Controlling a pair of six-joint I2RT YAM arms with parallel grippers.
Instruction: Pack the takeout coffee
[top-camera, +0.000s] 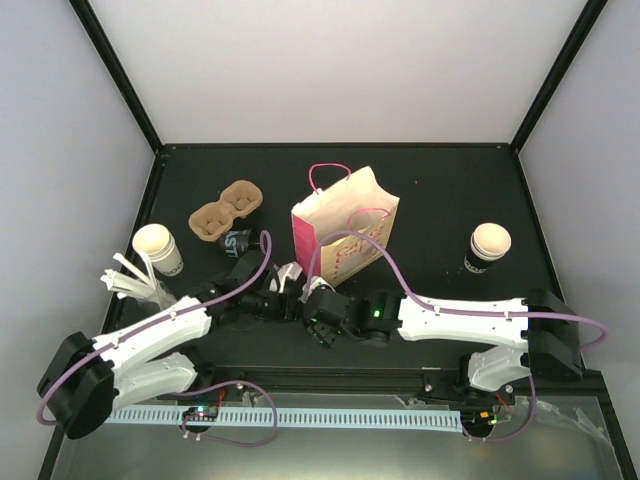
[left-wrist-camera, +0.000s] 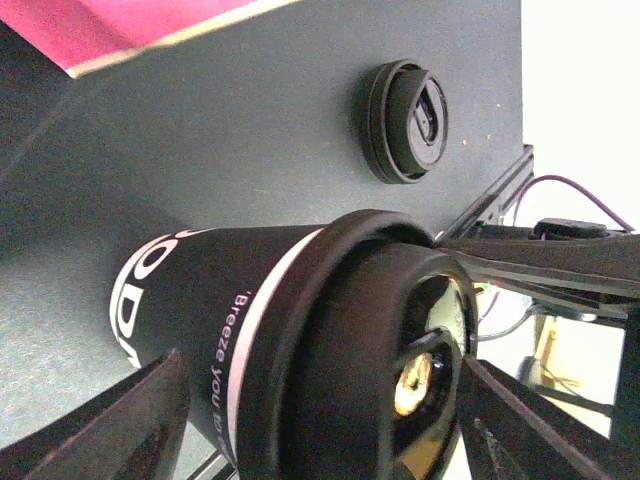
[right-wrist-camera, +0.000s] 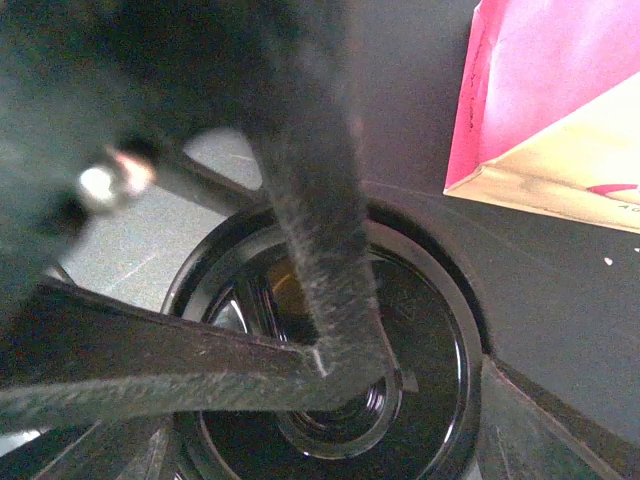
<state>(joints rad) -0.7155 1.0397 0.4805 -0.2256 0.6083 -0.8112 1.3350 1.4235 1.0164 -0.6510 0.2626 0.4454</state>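
My left gripper is shut on a black paper cup with white lettering, held tilted low over the table. A black lid sits on its mouth. My right gripper faces the lid head-on, a finger on each side of its rim. Two cups with cream-white tops stand on the table, one at the left and one at the right. The brown pulp tray lies empty at the back left.
A pink and white paper bag stands just behind both grippers. A spare black lid lies on the table. A black lettered object sits by the tray. White sticks lie at the left.
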